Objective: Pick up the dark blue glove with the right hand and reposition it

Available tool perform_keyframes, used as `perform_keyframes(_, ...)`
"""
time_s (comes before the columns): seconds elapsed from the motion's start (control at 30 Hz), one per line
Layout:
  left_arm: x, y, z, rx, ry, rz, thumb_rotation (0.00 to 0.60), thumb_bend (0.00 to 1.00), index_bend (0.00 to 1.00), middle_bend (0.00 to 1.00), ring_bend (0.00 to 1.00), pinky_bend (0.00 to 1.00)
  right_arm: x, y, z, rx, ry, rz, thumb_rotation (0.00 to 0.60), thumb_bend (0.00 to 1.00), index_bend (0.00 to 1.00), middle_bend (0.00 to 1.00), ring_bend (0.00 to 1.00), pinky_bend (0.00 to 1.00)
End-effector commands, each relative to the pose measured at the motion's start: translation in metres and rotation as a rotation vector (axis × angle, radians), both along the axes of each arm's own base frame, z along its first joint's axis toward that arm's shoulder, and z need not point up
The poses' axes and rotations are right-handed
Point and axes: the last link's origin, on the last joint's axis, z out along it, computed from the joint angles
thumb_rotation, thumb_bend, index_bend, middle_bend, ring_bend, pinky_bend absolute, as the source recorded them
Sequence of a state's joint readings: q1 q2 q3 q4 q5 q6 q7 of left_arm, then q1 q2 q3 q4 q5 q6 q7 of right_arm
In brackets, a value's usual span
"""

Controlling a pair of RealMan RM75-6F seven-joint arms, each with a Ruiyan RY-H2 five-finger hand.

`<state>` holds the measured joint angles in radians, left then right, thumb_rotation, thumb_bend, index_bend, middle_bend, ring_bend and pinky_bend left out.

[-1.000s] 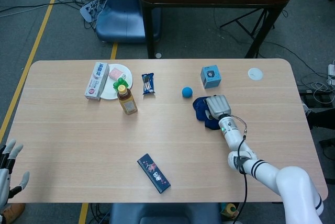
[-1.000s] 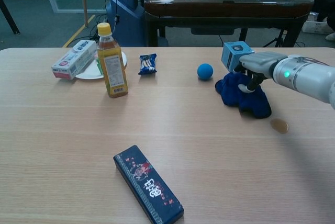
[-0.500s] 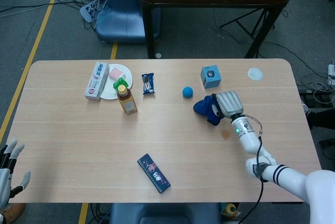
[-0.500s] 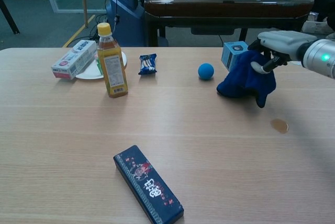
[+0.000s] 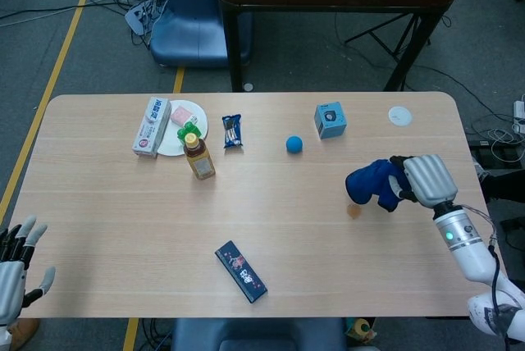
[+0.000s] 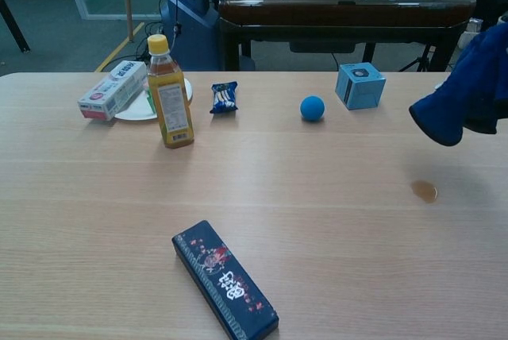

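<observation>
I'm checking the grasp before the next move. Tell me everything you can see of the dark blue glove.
The dark blue glove looks like soft, bunched fabric, crumpled so its fingers are hard to make out. The right hand grips it at one end, and the rest hangs free. In the chest view it hangs above the table, touching nothing else, near the right edge. It is over a small brown spot on the wood.

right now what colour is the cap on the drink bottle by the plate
Yellow. The bottle cap shows best in the chest view.
</observation>
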<state>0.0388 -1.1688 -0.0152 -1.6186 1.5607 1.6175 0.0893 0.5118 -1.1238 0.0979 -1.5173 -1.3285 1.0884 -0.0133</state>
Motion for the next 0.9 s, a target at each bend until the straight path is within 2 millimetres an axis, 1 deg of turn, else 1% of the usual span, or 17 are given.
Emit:
perform_keyframes(0.03, 0.001, 0.001, -0.001, -0.005, -0.001, -0.005, 0.6, 0.33, 0.11, 0.0, 0.04, 0.0, -0.004, 0.009, -0.004, 0.031, 0.024, -0.003, 0.6, 0.74, 0.69, 0.57, 0.61, 0.74)
perform_keyframes(0.13, 0.001, 0.001, -0.002, -0.007, -0.001, -0.008, 0.6, 0.33, 0.11, 0.0, 0.04, 0.0, -0.008, 0.011, -0.016, 0.074, 0.048, -0.013, 0.6, 0.74, 0.69, 0.57, 0.61, 0.74)
perform_keyframes(0.3, -0.002, -0.001, 0.0, -0.001, 0.0, 0.004, 0.6, 0.33, 0.11, 0.0, 0.04, 0.0, -0.016, 0.012, -0.044, 0.15, 0.094, -0.027, 0.6, 0.74, 0.69, 0.57, 0.61, 0.74)
perform_keyframes(0.47, -0.004, -0.003, 0.002, 0.003, -0.002, 0.014, 0.6, 0.33, 0.11, 0.0, 0.04, 0.0, -0.021, 0.011, -0.068, 0.208, 0.132, -0.037, 0.6, 0.74, 0.7, 0.57, 0.61, 0.74)
perform_keyframes(0.73, -0.006, -0.004, 0.001, 0.003, -0.006, 0.02, 0.6, 0.33, 0.11, 0.0, 0.04, 0.0, -0.026, 0.003, -0.099, 0.254, 0.179, -0.047, 0.6, 0.74, 0.7, 0.57, 0.61, 0.74)
perform_keyframes(0.9, -0.008, -0.005, 0.001, 0.001, -0.007, 0.028, 0.6, 0.33, 0.11, 0.0, 0.04, 0.0, -0.032, -0.004, -0.117, 0.267, 0.255, -0.034, 0.6, 0.74, 0.7, 0.57, 0.61, 0.74)
